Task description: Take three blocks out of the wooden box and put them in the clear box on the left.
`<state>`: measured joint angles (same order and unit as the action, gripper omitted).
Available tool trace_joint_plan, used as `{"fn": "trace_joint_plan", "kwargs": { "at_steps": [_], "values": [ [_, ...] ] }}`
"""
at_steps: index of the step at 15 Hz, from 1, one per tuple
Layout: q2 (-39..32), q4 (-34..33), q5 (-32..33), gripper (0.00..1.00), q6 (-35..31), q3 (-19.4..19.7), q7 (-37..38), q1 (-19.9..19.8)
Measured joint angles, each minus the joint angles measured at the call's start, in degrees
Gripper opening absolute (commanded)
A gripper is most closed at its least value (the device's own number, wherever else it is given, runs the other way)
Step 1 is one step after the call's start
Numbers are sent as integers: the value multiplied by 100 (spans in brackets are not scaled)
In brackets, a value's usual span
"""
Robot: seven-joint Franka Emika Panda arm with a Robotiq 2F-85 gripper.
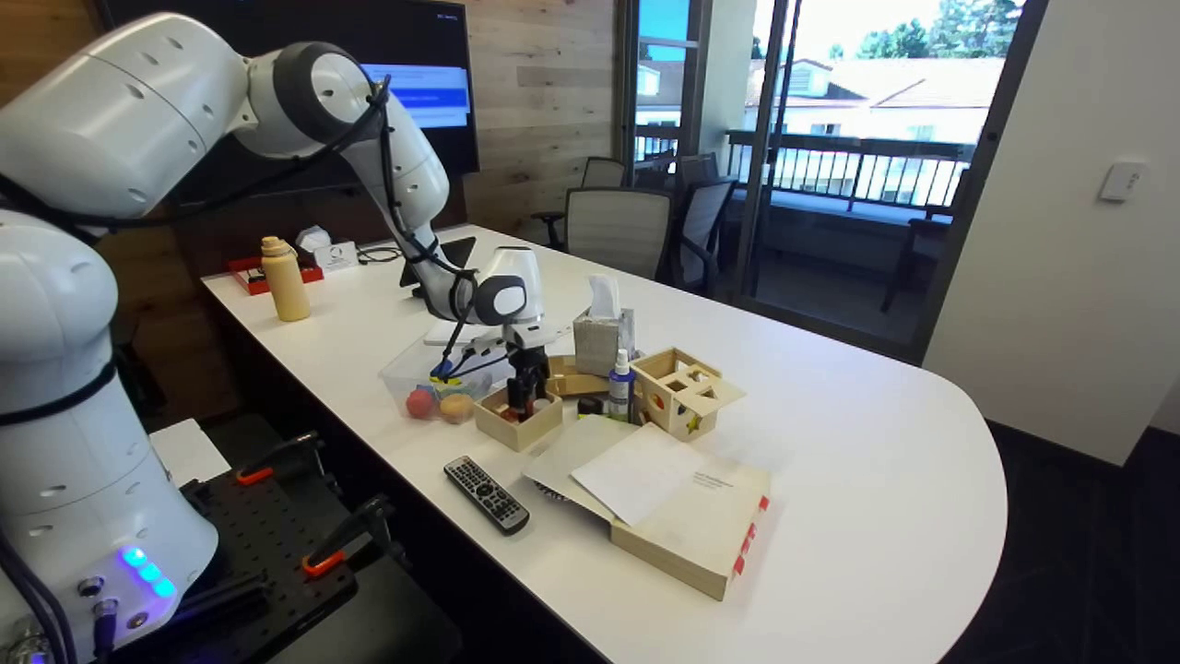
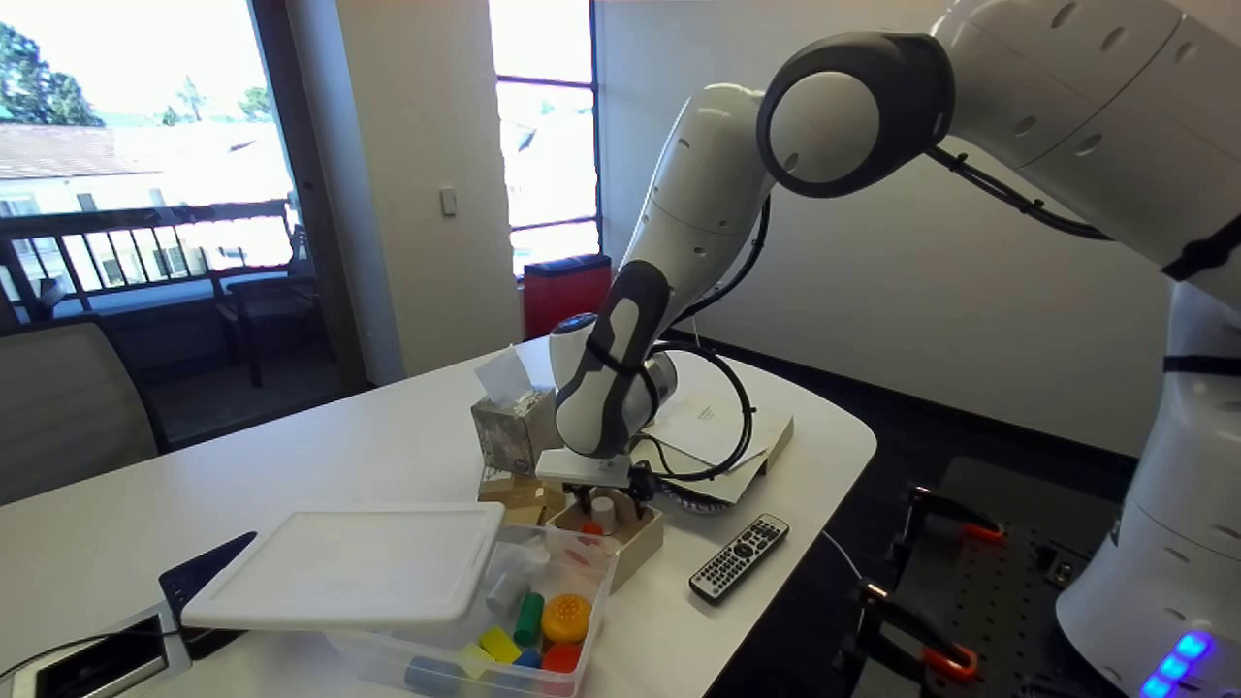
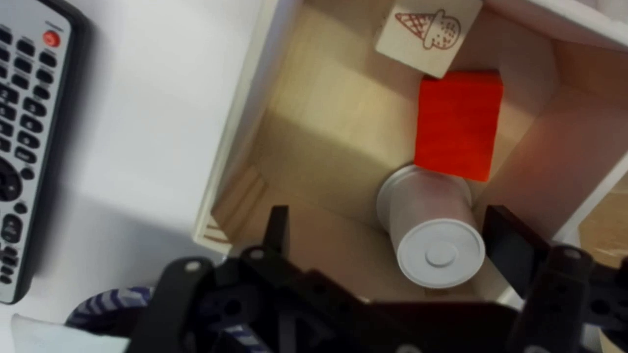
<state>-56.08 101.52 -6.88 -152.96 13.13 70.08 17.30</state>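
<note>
Inside the wooden box, one block bears an ice-cream drawing. The gripper stands wide; book lettering blurs.

The wooden box is low and square, with thin pale walls. Inside, in the wrist view, the red block shows a plain squarish face. The printed block, bare wood with a brown ice-cream cone, has a corner at the red block's edge; whether they touch is unclear. Just beside the red block's opposite end the white cylinder stands upright, ringed on top, wider at the base. The clear box, whitish at its edges, is just beside the wooden box; in it a yellow block lies next to a green cylinder.
</note>
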Motion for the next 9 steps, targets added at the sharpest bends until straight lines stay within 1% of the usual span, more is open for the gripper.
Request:
{"fn": "trace_joint_plan", "kwargs": {
  "at_steps": [5,9],
  "values": [
    [-55,0,142,100,0,198,300,191],
    [-83,0,230,100,0,280,484,282]
  ]
}}
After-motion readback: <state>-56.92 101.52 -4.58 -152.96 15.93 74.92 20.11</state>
